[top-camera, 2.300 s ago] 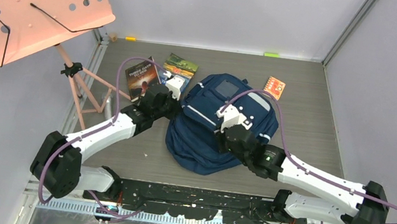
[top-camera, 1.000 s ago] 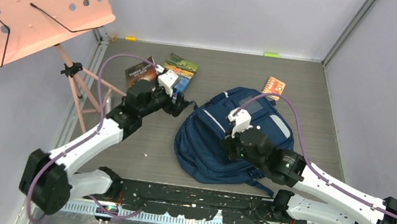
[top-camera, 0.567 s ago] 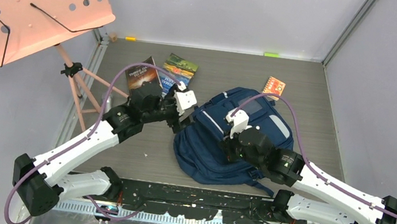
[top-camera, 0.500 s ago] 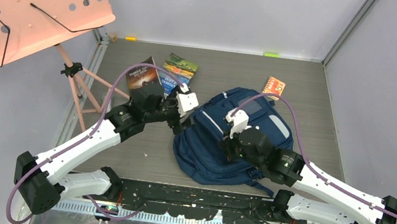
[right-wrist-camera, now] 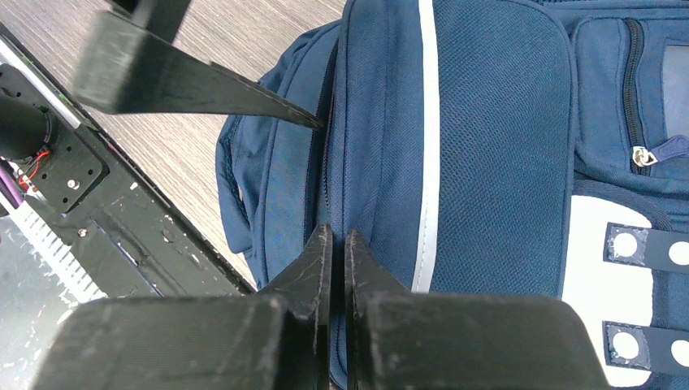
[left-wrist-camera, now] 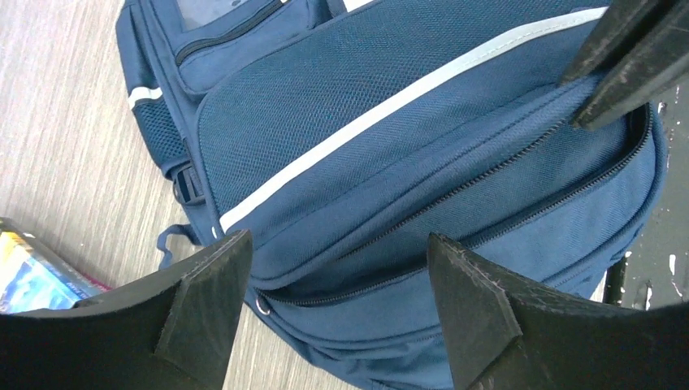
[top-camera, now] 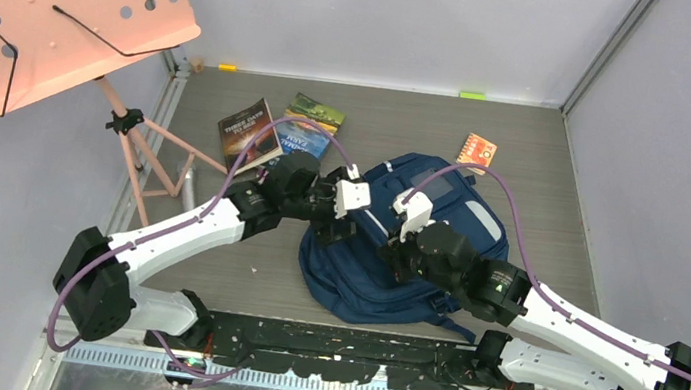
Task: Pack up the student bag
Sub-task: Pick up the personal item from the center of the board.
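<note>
— Near the middle of the surface (top-camera: 565, 184), is that where the bag (top-camera: 361, 278) lies?
— Yes, lying flat with its front pocket toward the far side, just right of two books.
— What differs from a second ago?
— Back then the left gripper (top-camera: 333, 228) was by the books. It has swung right and now hangs over the bag's left edge, with its jaws spread wide and nothing between them. Its own camera looks past the fingers (left-wrist-camera: 207, 317) onto the white stripe (left-wrist-camera: 390, 120) and a zipper (left-wrist-camera: 487, 175). The bag has hardly shifted in that second, though a little further back it lay more to the left.
— And the right gripper (top-camera: 391, 252)?
— It has not moved and is clenched tight, with its tips on the zipper seam. Whether it pinches a pull or some fabric I cannot tell.
— Any writing?
— The dark book (top-camera: 247, 130) has pale title lines and the colourful book (top-camera: 311, 120) has some print, but all of it is too small to read. The orange booklet (top-camera: 476, 152), just beyond the bag's far edge, is the same.
— What else is around?
— A pink perforated music stand (top-camera: 54, 5) stands at the far left, on thin legs beside the surface.
— Does anything stand in the way?
— From above, both grippers cover the bag's middle. The left arm (top-camera: 186, 229) crosses the surface just near of the books.
</note>
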{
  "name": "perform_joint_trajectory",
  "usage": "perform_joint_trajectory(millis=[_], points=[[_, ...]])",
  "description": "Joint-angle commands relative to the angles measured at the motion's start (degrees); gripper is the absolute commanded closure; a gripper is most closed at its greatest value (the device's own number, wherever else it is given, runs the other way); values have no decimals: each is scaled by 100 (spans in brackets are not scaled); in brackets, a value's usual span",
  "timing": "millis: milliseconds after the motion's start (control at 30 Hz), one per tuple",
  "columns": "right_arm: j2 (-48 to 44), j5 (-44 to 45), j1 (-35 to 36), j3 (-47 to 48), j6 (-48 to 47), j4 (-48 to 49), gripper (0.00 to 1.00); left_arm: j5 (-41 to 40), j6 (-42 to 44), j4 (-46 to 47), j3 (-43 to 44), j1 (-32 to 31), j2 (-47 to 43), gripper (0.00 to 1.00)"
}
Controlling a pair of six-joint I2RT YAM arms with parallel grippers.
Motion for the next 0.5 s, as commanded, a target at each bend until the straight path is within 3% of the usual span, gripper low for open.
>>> perform_joint_trajectory(millis=[0, 133, 300, 333, 367, 433, 467], points=[[-201, -232, 63, 139, 43, 868, 99, 142, 30, 547, 182, -99, 229, 21], [-199, -99, 65, 145, 96, 868, 99, 10, -170, 556, 277, -129, 400, 49], [-155, 224, 62, 191, 135, 819, 99, -79, -414, 679, 288, -129, 499, 95], [-144, 392, 62, 243, 139, 741, 97, -156, -416, 714, 271, -129, 510, 100], [-109, 485, 56, 281, 149, 685, 94, -201, -416, 747, 252, -129, 505, 100], [-54, 850, 31, 433, 206, 429, 75, -318, -444, 787, 192, -129, 469, 100], [-36, 1150, 7, 537, 289, 230, 57, -392, -457, 800, 164, -129, 447, 100]])
